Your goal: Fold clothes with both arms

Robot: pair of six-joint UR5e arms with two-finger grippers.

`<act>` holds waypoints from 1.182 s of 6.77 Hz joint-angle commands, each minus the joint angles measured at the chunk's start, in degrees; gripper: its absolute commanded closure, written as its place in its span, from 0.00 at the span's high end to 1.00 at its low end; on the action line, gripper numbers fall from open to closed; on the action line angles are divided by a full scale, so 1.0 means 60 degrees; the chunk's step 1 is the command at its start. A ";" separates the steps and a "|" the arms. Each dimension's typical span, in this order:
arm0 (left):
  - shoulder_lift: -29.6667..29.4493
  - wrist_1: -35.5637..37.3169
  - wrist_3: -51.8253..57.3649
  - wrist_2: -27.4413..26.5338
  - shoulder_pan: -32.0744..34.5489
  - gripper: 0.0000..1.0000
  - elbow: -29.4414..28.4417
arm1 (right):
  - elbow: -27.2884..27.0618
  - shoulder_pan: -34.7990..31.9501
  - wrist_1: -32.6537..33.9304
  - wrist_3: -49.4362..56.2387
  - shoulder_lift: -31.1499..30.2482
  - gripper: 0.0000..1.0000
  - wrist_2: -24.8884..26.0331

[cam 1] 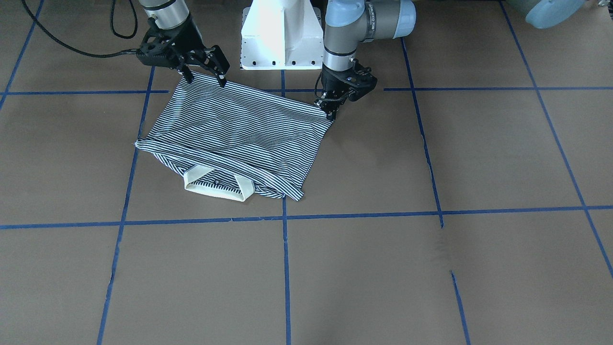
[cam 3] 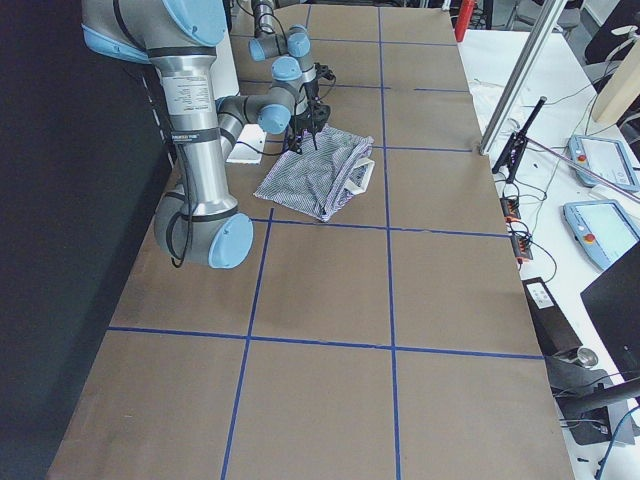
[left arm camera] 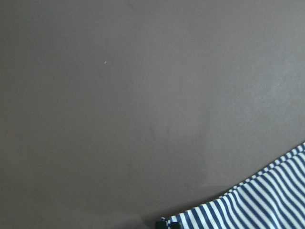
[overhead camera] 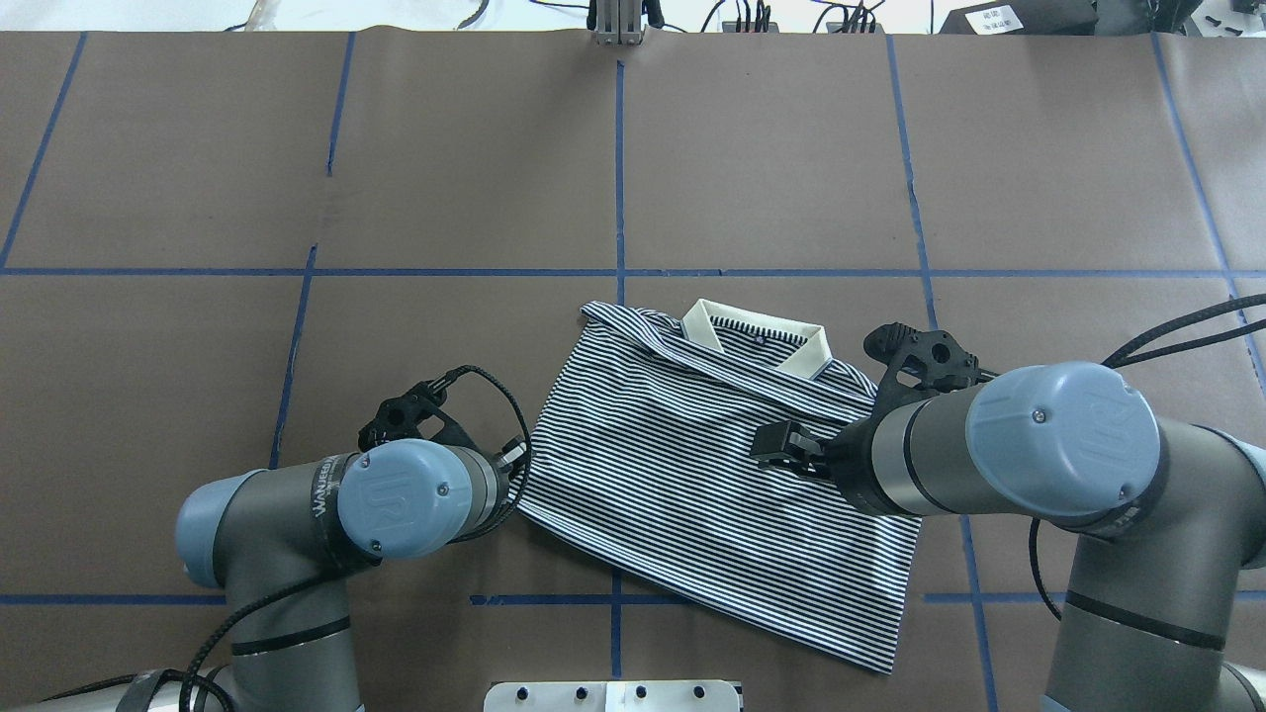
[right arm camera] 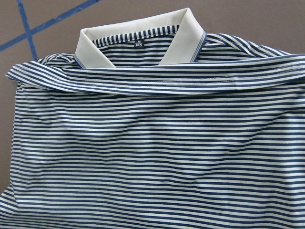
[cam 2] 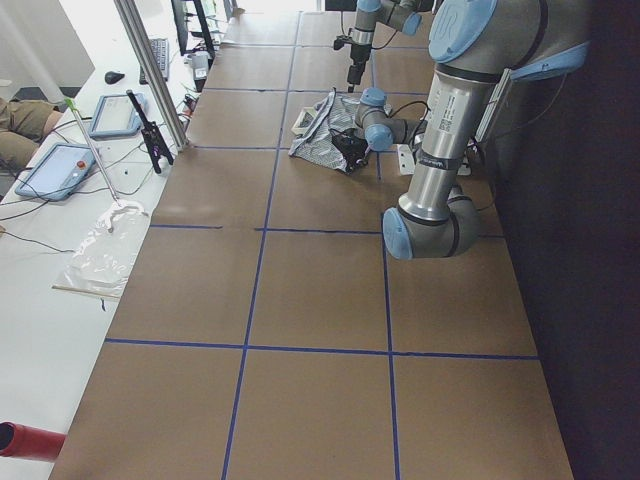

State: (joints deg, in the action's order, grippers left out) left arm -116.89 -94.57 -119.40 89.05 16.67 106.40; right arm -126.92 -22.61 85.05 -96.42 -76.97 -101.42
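A: Start on the robot's left. What is the left gripper point(cam 1: 329, 111) doing?

B: Its fingers are pinched together on one hem corner of the polo shirt point(overhead camera: 692, 475), on the edge facing the white base point(cam 1: 280, 33). The left wrist view shows just that striped corner against bare table point(overhead camera: 791, 148).

A: And the shirt itself?

B: It lies on the brown table between the two arms, hem towards the robot, cream collar point(overhead camera: 704, 321) on the far side. A folded band of fabric runs across it just below the collar.

A: Then the right gripper point(cam 1: 207, 80)?

B: Its fingers are spread wide, high above the shirt, with nothing clamped between them. Its wrist view looks across the stripes to the collar. The tips do not touch the cloth
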 commanded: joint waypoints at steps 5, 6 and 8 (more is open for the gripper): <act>-0.1343 -0.1192 0.2362 -0.0574 0.2622 0.00 -0.2560 | -0.0057 -0.0127 -0.0010 -0.0029 0.0113 1.00 -0.0001; -0.2103 -0.2738 0.2917 -0.1212 0.2859 0.00 -0.4239 | -0.0057 -0.0215 -0.0025 -0.0029 0.0127 1.00 -0.0001; -0.3307 -0.5013 0.3811 -0.1512 0.3168 0.00 -0.6649 | -0.0057 -0.0231 -0.0025 -0.0029 0.0128 1.00 -0.0016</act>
State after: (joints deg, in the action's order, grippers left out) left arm -133.21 -117.48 -99.38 80.77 34.79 73.67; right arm -127.26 -23.92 84.95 -96.59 -76.21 -101.49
